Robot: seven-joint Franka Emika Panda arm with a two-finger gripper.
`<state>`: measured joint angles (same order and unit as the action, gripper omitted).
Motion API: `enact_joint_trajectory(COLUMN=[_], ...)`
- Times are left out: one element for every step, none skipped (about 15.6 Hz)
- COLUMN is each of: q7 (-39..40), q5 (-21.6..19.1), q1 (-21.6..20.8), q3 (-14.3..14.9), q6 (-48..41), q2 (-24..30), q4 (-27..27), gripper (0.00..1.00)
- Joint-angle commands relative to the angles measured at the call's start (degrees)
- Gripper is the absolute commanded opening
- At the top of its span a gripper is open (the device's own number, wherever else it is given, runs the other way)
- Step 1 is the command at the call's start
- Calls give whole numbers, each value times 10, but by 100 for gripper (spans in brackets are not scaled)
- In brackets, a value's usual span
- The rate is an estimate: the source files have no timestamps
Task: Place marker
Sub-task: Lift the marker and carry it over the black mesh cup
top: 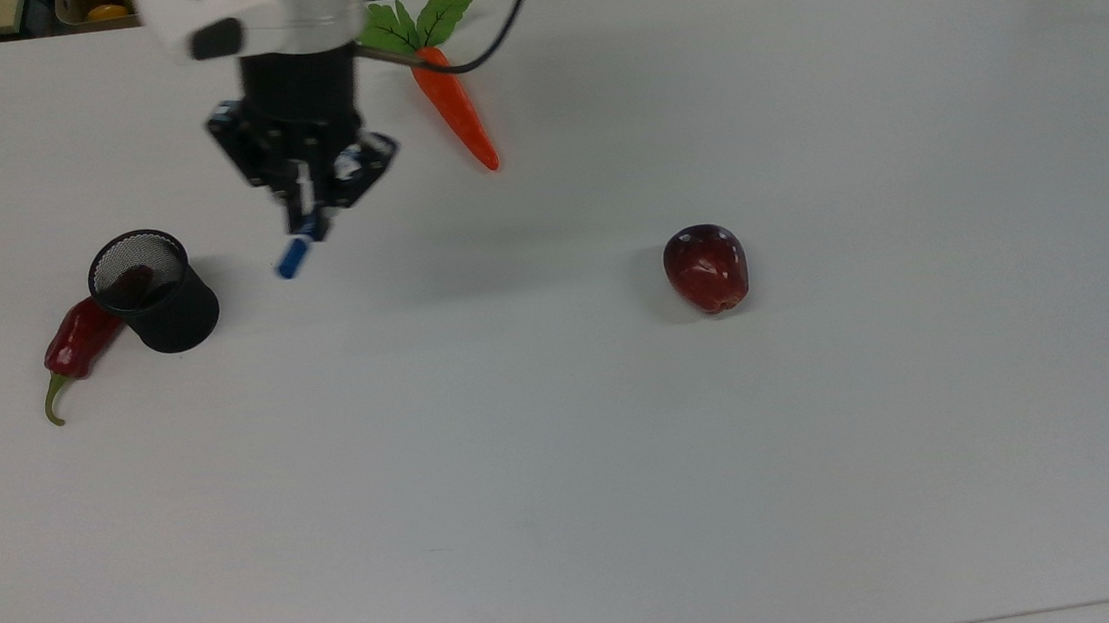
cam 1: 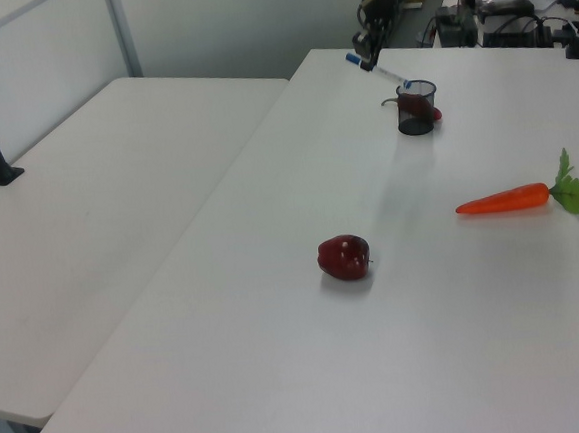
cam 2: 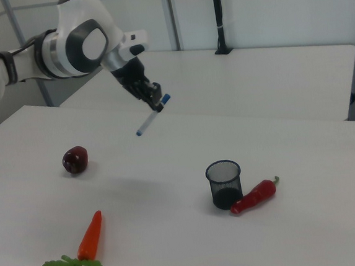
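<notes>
1. We see one white robot arm above a white table [top: 627,446]. Its black two-finger gripper [top: 305,209] is clamped narrowly around the marker [top: 294,250], so the tool is holding it.
2. The marker is a slim white pen with a blue cap. It is in the air, clear of the table, and tilted. In the right view [cam 2: 152,115] one blue end sits at the gripper [cam 2: 157,103] and the white barrel slopes down toward the right view's left.
3. In the top view the marker's blue end sticks out below the fingers, between the black mesh cup [top: 154,291] and the carrot [top: 457,109], nearer the cup but not over it.
4. In the left view the marker [cam 1: 373,68] hangs just above and to the left view's left of the cup [cam 1: 415,107], with the gripper [cam 1: 364,47] near its upper end.
5. A red chili pepper [top: 76,345] lies touching the cup's side, on the top view's left.
6. A dark red apple [top: 706,268] rests well apart, toward the top view's right.
7. The orange carrot has green leaves and lies flat near the table's far edge in the top view.
</notes>
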<state>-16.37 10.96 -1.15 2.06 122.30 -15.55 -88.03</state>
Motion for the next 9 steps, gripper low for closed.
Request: enact_joint_trajectory(q7=[-4,-4,-4,-4,-4,-4,-4,-4,-4], q5=[26,33,40,45,49,54,57,63,73], q1=[47,57,68,77,88,99,108,115,122], q3=[-1,-1,-1,-1,-1,-1,-1,-1,-1], q6=[87,110,130,147,160,174,189,207,227], q2=[3,1,0,-4,-10,-15,-21,-27,-33], q4=[-28,-35,-41,-44,-45,-48,-53,-63,-78], gripper=[13,13,13,13,13,13,13,13,13])
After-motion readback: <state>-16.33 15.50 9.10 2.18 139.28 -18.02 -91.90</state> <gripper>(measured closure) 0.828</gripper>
